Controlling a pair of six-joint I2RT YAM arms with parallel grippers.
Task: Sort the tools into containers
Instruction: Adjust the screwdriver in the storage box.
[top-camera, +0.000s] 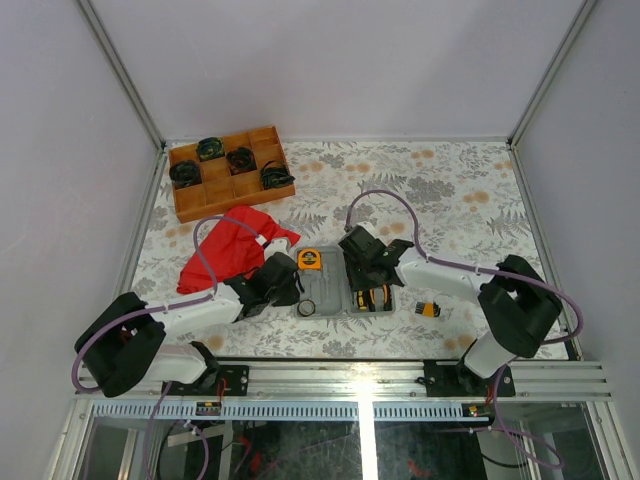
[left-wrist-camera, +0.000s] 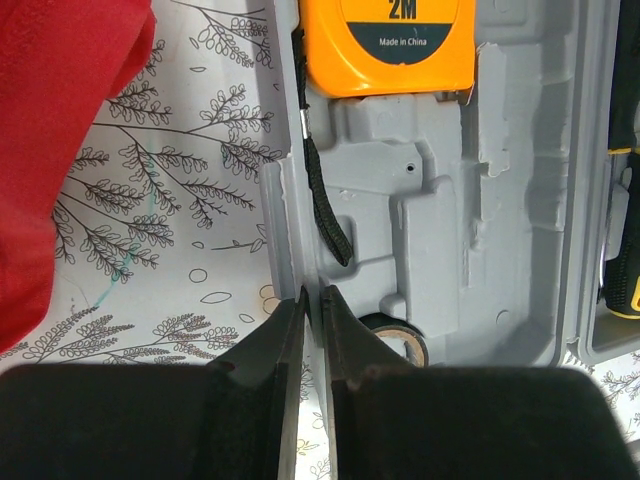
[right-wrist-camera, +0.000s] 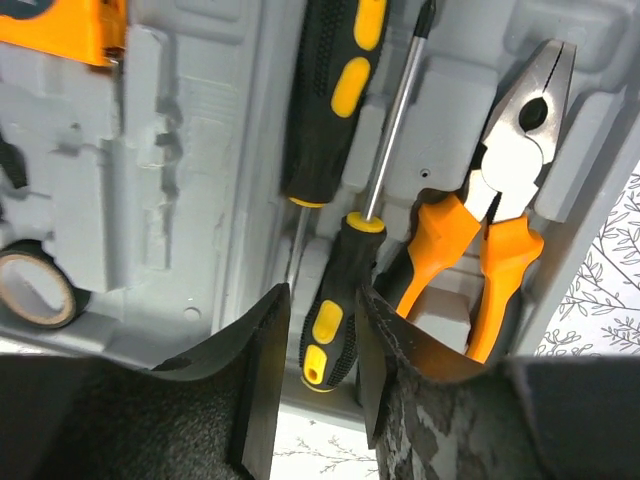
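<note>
Screwdriver (right-wrist-camera: 350, 250) lies in case (right-wrist-camera: 190, 150), tip away from right end effector (right-wrist-camera: 322, 295).

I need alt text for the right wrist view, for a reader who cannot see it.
The right end effector straddles, jaws apart, the handle of a black-and-yellow screwdriver lying in a grey tool case. Beside it lie a second screwdriver and orange-handled pliers.

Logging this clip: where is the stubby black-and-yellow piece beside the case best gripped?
Grip the stubby piece across its middle, right gripper coming from above: it lies flat on the table, apart from the case, sides free.
</note>
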